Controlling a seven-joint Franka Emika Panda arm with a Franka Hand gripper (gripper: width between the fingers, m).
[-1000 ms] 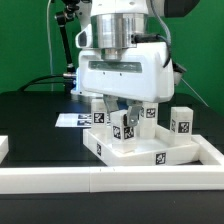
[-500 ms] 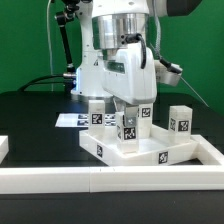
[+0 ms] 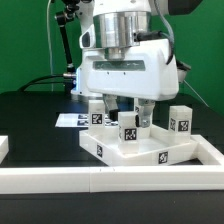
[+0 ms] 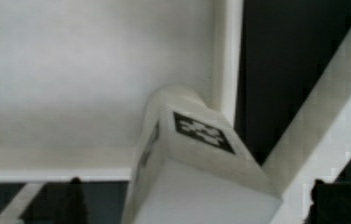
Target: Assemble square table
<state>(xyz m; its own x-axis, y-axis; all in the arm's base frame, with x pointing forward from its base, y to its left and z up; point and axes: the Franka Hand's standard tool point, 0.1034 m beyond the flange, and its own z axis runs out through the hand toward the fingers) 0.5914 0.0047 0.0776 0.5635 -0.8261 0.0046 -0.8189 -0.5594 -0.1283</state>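
Leg (image 3: pixel 128 128) between open pincer (image 3: pixel 125 112) fingers

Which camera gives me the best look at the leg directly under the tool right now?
The wrist view: the leg fills the lower middle of the frame, tag facing the camera, over the white tabletop. The exterior view shows the same leg small, standing on the tabletop between the fingers of the open tool, partly hiding them.

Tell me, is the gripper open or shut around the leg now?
Open. In the exterior view the gripper has its fingers spread on either side of the upright leg on the square table, with gaps visible.
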